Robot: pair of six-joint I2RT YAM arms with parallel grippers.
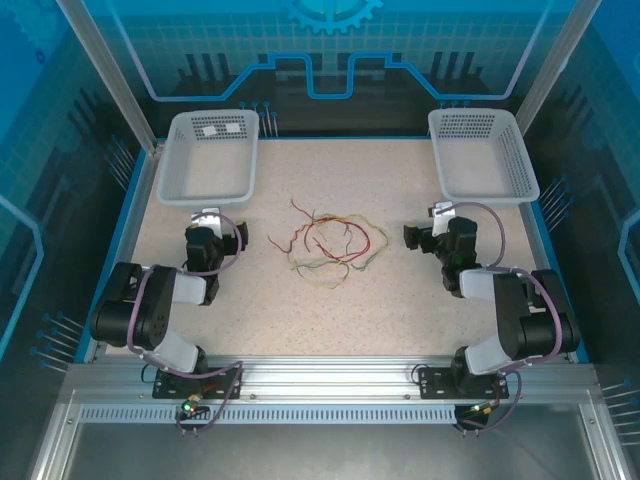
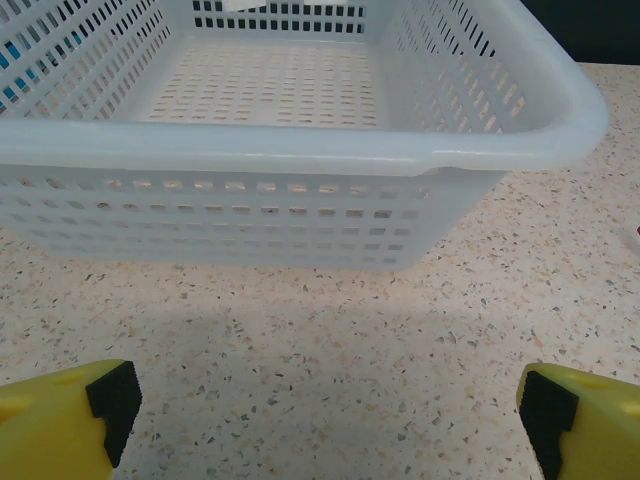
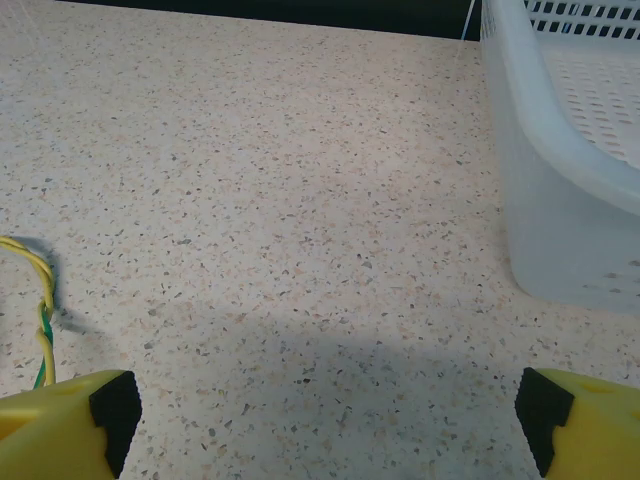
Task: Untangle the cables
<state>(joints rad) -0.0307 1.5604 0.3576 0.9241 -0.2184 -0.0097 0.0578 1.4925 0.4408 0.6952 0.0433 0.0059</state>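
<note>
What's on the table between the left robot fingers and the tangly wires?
Nothing: just bare speckled table up to the cables, as the top view shows.

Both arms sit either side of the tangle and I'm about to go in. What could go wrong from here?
1. The red and yellow-green cables lie in one interlaced heap; pulling a single strand may well drag the whole bundle.
2. They are thin and flat on the table; open jaws could close on nothing or scrape the surface.
3. The left basket sits close ahead of the left jaws; a forward reach might knock it.
</note>
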